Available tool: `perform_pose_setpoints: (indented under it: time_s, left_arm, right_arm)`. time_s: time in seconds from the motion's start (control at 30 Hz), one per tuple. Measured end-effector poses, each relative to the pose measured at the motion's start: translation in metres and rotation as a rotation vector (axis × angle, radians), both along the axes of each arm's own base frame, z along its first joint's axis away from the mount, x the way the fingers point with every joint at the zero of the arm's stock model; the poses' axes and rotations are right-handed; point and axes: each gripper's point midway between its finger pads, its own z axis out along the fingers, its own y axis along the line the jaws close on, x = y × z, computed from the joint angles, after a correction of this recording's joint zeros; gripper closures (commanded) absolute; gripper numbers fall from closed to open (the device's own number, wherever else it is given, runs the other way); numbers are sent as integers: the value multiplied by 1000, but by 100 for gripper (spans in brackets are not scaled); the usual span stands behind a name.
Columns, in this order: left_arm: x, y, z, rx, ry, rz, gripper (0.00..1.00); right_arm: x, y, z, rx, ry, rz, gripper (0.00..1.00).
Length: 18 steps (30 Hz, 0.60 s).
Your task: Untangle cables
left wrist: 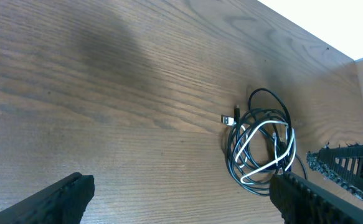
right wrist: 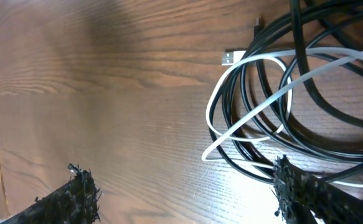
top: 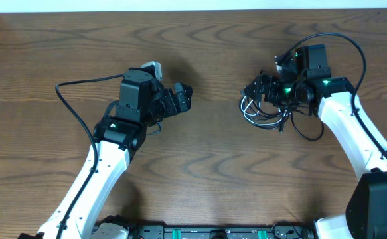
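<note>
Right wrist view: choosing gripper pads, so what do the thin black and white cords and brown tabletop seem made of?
Thin black cords, thin white cord: likely smooth plastic or rubber jackets, faintly glossy. Brown tabletop: wood or wood-look laminate, grain visible, slight sheen.

tangled black and white cables on table

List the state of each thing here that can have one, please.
Cables: tangled in one coil, flat on the table, not held.
White cable: looped through the black ones.
Left gripper: open, empty, away from the coil.
Right gripper: open, grips nothing, at the coil's edge.
</note>
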Motion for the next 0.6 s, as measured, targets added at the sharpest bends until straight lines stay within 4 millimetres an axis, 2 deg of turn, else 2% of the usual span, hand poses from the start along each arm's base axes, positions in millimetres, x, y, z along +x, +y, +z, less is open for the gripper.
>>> perform_pose_setpoints:
  time_s: [0.27,0.37,0.6]
  left_arm:
    - [0,0,0,0,0,0,3]
    - [0,0,0,0,0,0,3]
    - [0,0,0,0,0,0,3]
  right_arm:
    - [-4,0,-2,-2,18,0,9]
    - [-4,-1,-2,-2,20,0,1]
    - [6,1,3,13,-18,-16,1]
